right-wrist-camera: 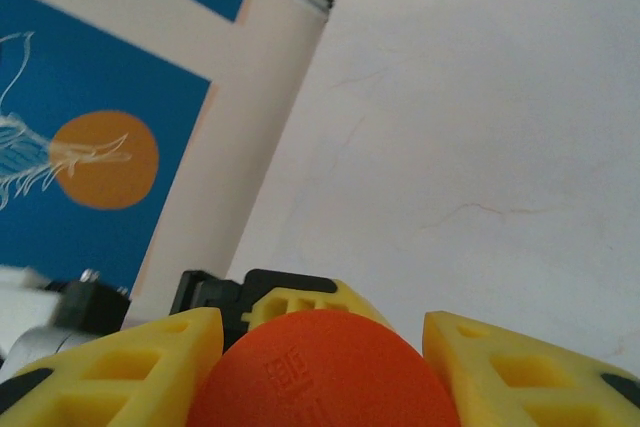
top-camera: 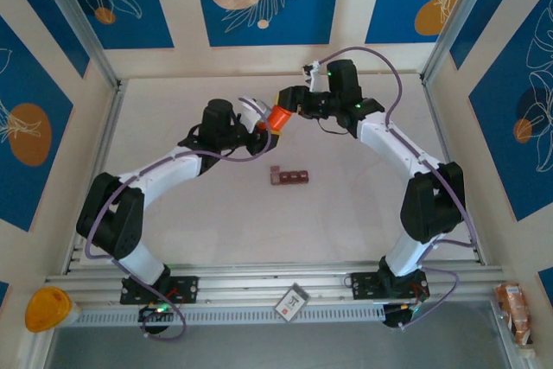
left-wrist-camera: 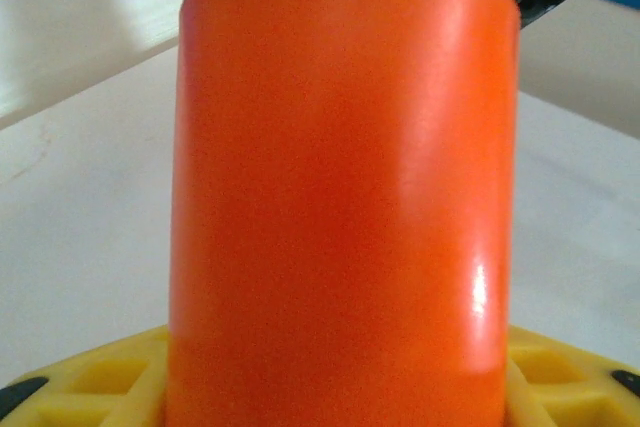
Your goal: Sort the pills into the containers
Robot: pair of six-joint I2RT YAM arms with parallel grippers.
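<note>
The orange bottle (left-wrist-camera: 340, 197) is smooth, shiny plastic with a bright streak of light on it. Its cap (right-wrist-camera: 320, 377) looks dull, with small raised marks. The yellow fingers (right-wrist-camera: 140, 367) beside the cap are dull plastic too. The table (right-wrist-camera: 480, 147) is white and matt, with thin cracks. The near rail (top-camera: 259, 287) is grey metal.

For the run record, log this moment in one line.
left gripper: shut on orange bottle | right gripper: shut on cap | pill tray: lying apart, untouched
</note>
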